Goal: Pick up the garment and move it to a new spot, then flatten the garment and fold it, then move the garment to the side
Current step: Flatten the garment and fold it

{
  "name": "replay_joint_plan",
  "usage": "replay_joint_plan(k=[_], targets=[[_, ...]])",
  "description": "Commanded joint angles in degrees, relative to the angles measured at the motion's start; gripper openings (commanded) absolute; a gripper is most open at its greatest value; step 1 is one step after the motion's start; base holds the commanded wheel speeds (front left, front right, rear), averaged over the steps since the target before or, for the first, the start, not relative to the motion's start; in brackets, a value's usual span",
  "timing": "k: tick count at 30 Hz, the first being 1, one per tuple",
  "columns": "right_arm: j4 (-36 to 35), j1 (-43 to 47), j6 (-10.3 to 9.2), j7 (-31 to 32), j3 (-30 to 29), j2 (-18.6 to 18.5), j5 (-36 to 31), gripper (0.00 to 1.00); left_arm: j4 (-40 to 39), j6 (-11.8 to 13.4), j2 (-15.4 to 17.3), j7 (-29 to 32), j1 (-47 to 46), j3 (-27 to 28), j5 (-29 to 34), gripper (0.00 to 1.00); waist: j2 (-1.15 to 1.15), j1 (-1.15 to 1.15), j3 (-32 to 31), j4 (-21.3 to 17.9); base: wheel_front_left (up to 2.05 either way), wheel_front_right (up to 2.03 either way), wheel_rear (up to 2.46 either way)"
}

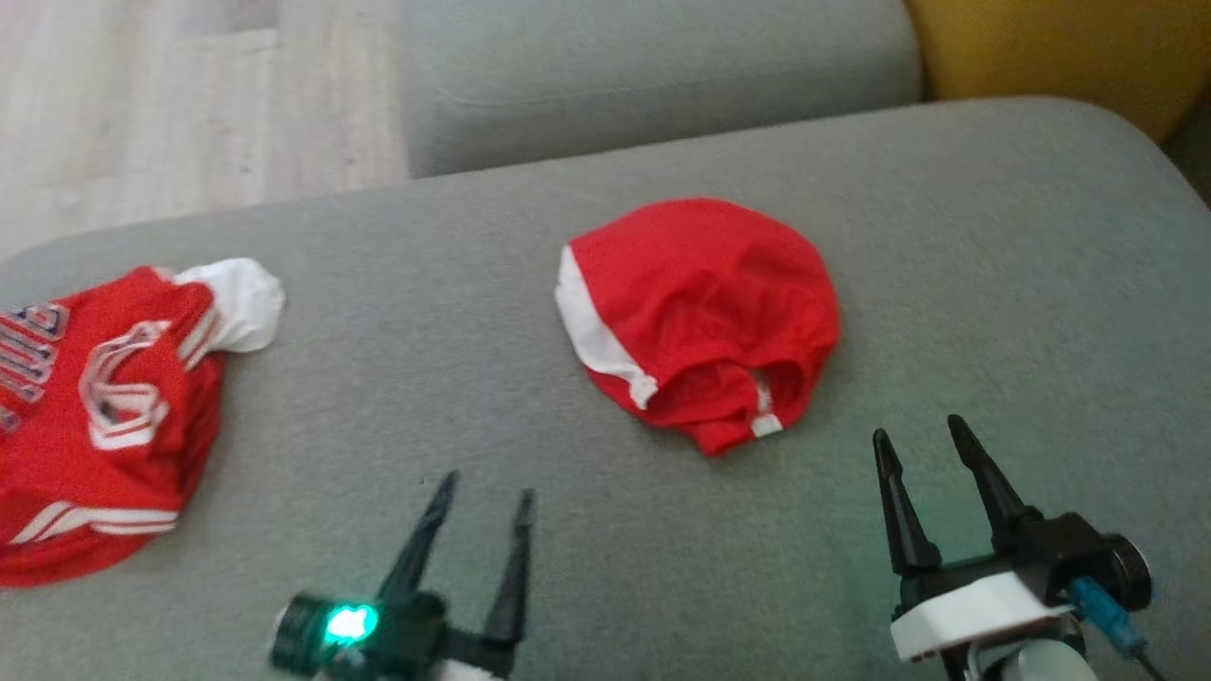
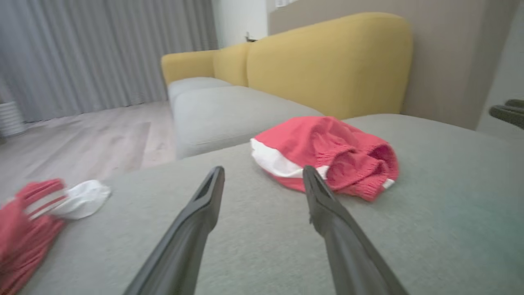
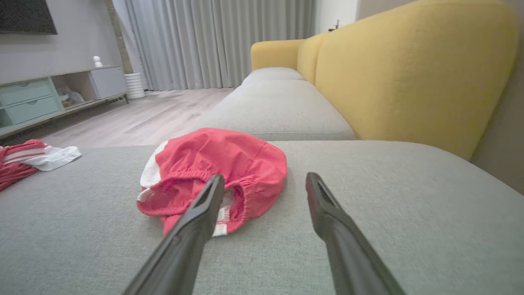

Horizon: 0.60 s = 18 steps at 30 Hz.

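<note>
A crumpled red garment with a white side stripe and an elastic waistband lies bunched in the middle of the grey sofa seat. My left gripper hovers open at the near edge, to the garment's lower left, with nothing between its fingers. My right gripper stands open just off the garment's lower right, also empty. The left wrist view has the garment ahead and to the right of my left gripper. Seen from the right wrist, the garment lies ahead and left of my right gripper.
A red jersey with white trim and lettering lies at the seat's left end. A second grey cushion adjoins at the back, with a yellow backrest to the right. Wooden floor lies beyond the left edge.
</note>
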Motion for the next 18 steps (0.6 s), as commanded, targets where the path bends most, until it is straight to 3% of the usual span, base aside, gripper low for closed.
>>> replay_joint_plan(k=[1,13,18], targets=[[-2.4,-3.3,-0.04,-0.3,1.5,-0.2,0.8,1.0,-0.5,-0.6,-0.4,-0.5,-4.7,0.6,1.0,1.0,0.0,0.0,2.9,-3.0,0.0,0.0,0.0],[-3.9,-7.2,-0.04,-0.3,2.7,-0.2,3.5,1.0,16.5,-7.5,-0.4,-0.5,-21.2,-11.9,4.5,1.0,0.0,0.0,11.3,-12.7,0.0,0.0,0.0],[-4.1,-8.7,-0.04,-0.3,2.9,-0.2,4.5,1.0,22.0,-9.0,-0.4,0.8,-28.1,-18.2,2.6,1.0,0.0,0.0,14.1,-15.4,0.0,0.0,0.0]])
